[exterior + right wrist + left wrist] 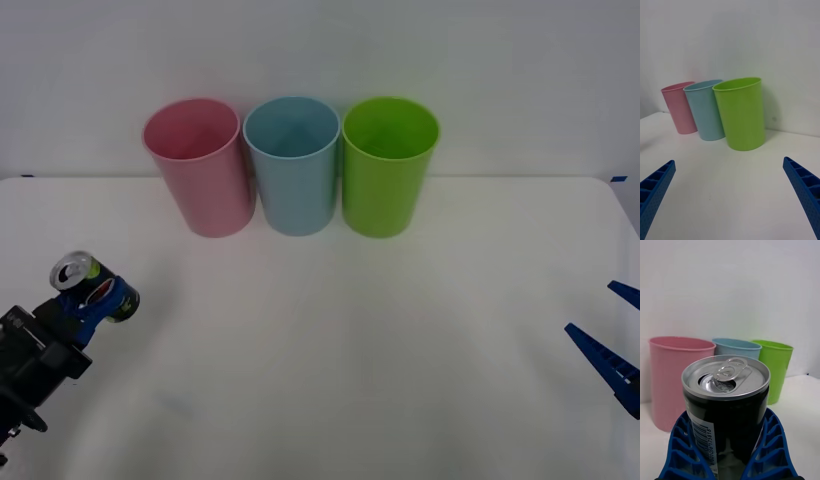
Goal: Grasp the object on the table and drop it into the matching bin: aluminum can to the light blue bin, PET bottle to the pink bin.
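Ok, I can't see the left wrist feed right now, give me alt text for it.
The left claw is shut on the aluminum can, its blue ribbed fingers hugging both sides and the opened pull-tab top facing the camera. Behind it the pink bin, light blue bin and lime green bin stand in a row.

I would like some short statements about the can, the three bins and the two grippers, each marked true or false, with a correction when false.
1. The left gripper is shut on the aluminum can. True.
2. The can lies inside the light blue bin. False: it is held in the left gripper at the left side of the table, well away from the bins.
3. The light blue bin stands between the pink bin and the lime green bin. True.
4. The right gripper is shut on a bottle. False: it is open and holds nothing, at the right side of the table.
5. The pink bin has tipped over. False: all three bins stand upright.
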`<action>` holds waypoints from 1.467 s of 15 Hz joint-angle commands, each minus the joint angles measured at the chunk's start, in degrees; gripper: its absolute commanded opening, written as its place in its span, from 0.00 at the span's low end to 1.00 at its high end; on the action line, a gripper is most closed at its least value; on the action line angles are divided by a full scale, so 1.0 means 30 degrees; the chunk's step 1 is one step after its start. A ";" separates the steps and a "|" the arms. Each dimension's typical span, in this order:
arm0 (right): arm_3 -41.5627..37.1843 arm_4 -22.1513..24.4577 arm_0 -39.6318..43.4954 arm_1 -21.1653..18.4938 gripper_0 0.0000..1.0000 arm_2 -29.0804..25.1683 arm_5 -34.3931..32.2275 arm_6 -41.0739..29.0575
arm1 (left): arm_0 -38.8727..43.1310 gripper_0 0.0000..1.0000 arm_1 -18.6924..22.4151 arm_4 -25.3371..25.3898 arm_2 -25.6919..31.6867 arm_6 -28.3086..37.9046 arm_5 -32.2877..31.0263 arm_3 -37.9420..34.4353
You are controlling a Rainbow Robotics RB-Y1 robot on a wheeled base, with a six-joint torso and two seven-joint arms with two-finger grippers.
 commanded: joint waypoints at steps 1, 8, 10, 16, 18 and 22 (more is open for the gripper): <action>0.0000 0.0000 0.0000 0.0000 1.00 0.0000 0.0000 0.0000 | -0.0246 0.00 0.0001 0.0194 -0.0579 0.0386 0.1293 -0.1219; 0.0000 0.0000 0.0000 0.0000 1.00 0.0000 0.0000 0.0000 | -0.1359 0.00 0.0030 0.0165 -0.2336 0.1675 0.4603 -0.3328; 0.0000 0.0000 0.0000 0.0000 1.00 0.0000 0.0000 0.0000 | -0.2238 0.00 0.0030 -0.0362 -0.2395 0.2642 0.4867 -0.3358; 0.0000 0.0000 0.0000 0.0000 1.00 0.0000 0.0000 0.0000 | -0.5109 0.00 0.0030 -0.2296 -0.2981 0.4810 0.7386 -0.3328; 0.0000 0.0000 0.0000 0.0000 1.00 0.0000 0.0000 0.0000 | -0.5929 0.00 0.0059 -0.3058 -0.3508 0.5425 0.8324 -0.3328; 0.0000 0.0000 0.0000 0.0000 1.00 0.0000 0.0000 0.0000 | -0.8010 0.00 0.0059 -0.4845 -0.4299 0.7066 0.8998 -0.2303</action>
